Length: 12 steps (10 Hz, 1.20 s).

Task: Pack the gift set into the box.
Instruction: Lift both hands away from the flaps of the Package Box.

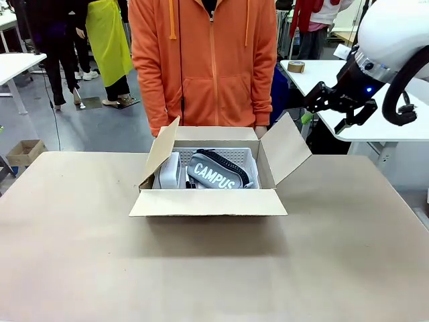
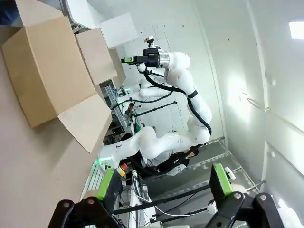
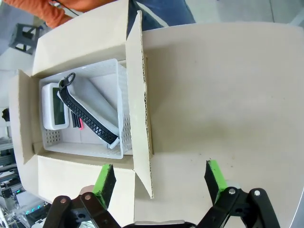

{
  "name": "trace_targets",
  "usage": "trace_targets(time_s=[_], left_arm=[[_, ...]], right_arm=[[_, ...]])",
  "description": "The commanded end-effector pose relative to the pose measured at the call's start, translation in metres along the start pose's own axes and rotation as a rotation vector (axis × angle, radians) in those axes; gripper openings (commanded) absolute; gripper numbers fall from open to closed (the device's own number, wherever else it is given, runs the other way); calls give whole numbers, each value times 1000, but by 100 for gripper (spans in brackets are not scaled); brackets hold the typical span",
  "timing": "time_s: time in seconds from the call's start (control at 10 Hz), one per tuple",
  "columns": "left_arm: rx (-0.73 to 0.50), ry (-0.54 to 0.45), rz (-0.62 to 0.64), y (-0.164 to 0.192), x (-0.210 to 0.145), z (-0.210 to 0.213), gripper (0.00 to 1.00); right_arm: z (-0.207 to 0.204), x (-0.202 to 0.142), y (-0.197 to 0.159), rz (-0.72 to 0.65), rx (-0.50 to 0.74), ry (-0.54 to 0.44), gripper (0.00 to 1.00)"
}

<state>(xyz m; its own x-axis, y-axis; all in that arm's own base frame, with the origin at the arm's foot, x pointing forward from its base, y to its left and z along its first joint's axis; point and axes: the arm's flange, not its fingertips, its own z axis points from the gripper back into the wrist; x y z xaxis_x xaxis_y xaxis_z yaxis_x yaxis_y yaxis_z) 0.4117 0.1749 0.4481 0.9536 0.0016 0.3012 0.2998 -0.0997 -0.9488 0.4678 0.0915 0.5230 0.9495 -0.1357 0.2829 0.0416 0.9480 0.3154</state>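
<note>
In the wrist views, the left arm's fingers (image 2: pixel 103 184) and the right arm's fingers (image 3: pixel 101 183) were spread, with nothing between them. The carton (image 1: pixel 208 203) stood by the bench's (image 1: pixel 201 282) far edge, near its middle, flaps splayed outward. Inside sat the white tray (image 3: pixel 125 107), holding the grey pouch (image 1: pixel 218 172), aslant, beside a white item (image 3: pixel 48 107). The person (image 1: pixel 201 67) stood beyond that edge. Packing looked done; closing seemed the step in hand, and the next move called for pushing a flap inward without crumpling it.
</note>
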Motion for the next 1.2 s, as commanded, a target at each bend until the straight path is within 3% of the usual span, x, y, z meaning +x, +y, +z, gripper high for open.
trace_targets(time_s=[0.0, 0.3, 0.6, 0.7, 0.8, 0.9, 1.1], left_arm=[[8, 2, 0, 5, -4, 3, 100], [8, 2, 0, 5, -4, 3, 100], [8, 2, 0, 5, -4, 3, 100], [8, 2, 0, 5, -4, 3, 100], [8, 2, 0, 5, -4, 3, 100], [8, 2, 0, 5, -4, 3, 100], [8, 2, 0, 5, -4, 3, 100]], right_arm=[[-15, 6, -16, 97, 157, 79, 100], [7, -10, -97, 7, 529, 66, 100], [9, -42, -215, -373, 898, -85, 100], [-5, -47, -242, -543, 939, -152, 100], [-25, -40, -236, -652, 641, -116, 100], [20, -51, -230, -388, 866, -84, 100], [20, -51, -230, -388, 866, -84, 100]])
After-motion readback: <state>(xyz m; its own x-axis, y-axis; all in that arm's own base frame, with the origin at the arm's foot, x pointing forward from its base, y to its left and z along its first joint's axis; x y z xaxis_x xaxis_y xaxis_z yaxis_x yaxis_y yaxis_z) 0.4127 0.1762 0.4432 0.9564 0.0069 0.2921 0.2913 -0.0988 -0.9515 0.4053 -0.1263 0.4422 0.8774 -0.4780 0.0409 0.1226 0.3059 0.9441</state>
